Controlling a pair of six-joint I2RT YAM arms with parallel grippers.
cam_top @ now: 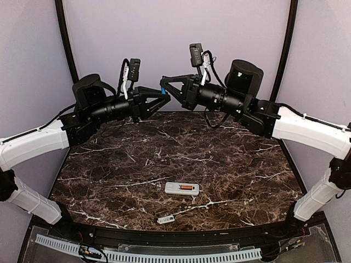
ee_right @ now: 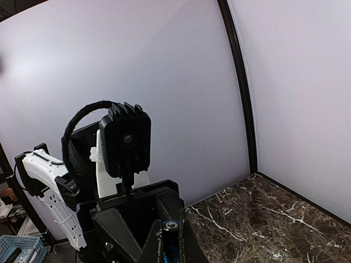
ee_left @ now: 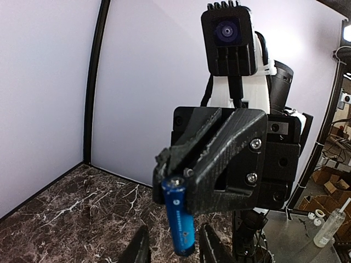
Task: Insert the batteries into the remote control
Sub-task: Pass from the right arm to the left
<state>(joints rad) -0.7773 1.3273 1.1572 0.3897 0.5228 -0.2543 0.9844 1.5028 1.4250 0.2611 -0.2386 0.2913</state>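
The right gripper (ee_left: 176, 181) is pinching a slim blue cylindrical battery (ee_left: 180, 222) aloft, seemingly for handover; the left gripper (cam_top: 164, 99) is flanking it, jaws spread.

Both arms are held raised and turned inward, wrists level, grippers set tip to tip. The right gripper (cam_top: 163, 84) is clamped on the blue battery (ee_left: 179, 219); the left gripper (cam_top: 166, 101) is held with fingers (ee_left: 141, 247) parted around its lower end.

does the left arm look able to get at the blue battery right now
Likely yes: the blue battery juts out of the right gripper, and the left gripper flanks it, nothing between.
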